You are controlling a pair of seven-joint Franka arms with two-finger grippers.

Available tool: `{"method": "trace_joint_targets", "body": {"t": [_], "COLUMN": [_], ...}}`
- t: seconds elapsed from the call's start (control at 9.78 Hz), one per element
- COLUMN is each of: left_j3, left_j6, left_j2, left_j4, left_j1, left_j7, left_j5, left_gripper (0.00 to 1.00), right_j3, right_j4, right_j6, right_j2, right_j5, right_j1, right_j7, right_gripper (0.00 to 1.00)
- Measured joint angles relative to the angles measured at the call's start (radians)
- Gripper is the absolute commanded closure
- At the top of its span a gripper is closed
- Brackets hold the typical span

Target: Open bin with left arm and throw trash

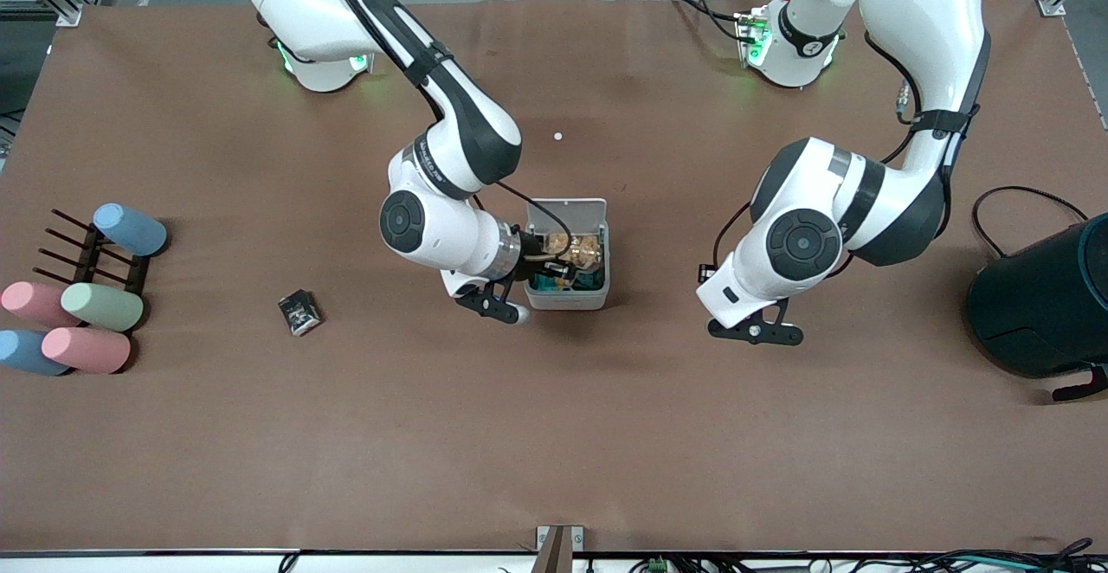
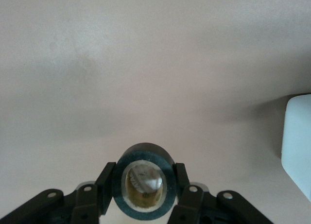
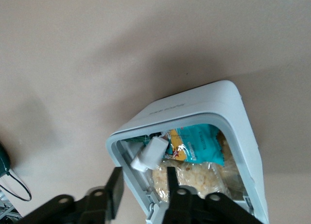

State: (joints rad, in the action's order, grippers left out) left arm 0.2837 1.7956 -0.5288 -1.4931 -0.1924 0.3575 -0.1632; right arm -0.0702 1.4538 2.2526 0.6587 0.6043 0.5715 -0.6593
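Front view: the small light-grey square plastic bin [image 1: 567,294] is seen mid-desk [image 1: 554,434], white hinged lid [image 1: 567,212] raised upright, the right gripper [image 1: 554,268] over its mouth. A black shiny wrapper packet [image 1: 299,312] lies toward the right arm's end. Left wrist view: the small black tape roll [image 2: 142,181] is clamped between the left gripper's [image 2: 142,191] fingers, its hole facing the camera. Right wrist view: the right fingers [image 3: 115,189] are held apart, empty, over the bin's rim.

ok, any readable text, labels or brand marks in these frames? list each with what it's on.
None can be read.
Bin: embossed mark on its outer wall, too faint.
Teal snack packet in the bin: print blurred.
Tape roll held in the left gripper: core print illegible.
Black wrapper: too small.
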Motion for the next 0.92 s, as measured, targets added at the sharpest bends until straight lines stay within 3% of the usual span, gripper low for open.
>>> {"method": "trace_joint_targets", "body": {"t": [0.41, 0.72, 0.92], "left_j3": [0.001, 0.002, 0.004], "left_j6": [-0.001, 0.002, 0.006], "left_j2": [0.000, -0.005, -0.037], "left_j4": [0.000, 0.005, 0.057], "left_j1": [-0.013, -0.057, -0.116], "left_j7": [0.038, 0.140, 0.253], "left_j5": [0.011, 0.140, 0.167], "left_gripper": [0.93, 0.93, 0.93], "right_j3": [0.028, 0.045, 0.053], "right_j4": [-0.002, -0.006, -0.001], "right_j6": [-0.018, -0.131, -0.172], "right_j2": [-0.001, -0.027, -0.028], "right_j5": [-0.026, -0.255, -0.350], "right_j1": [-0.014, -0.087, -0.139], "right_j7": [0.055, 0.196, 0.407], "right_gripper": [0.01, 0.01, 0.01]}}
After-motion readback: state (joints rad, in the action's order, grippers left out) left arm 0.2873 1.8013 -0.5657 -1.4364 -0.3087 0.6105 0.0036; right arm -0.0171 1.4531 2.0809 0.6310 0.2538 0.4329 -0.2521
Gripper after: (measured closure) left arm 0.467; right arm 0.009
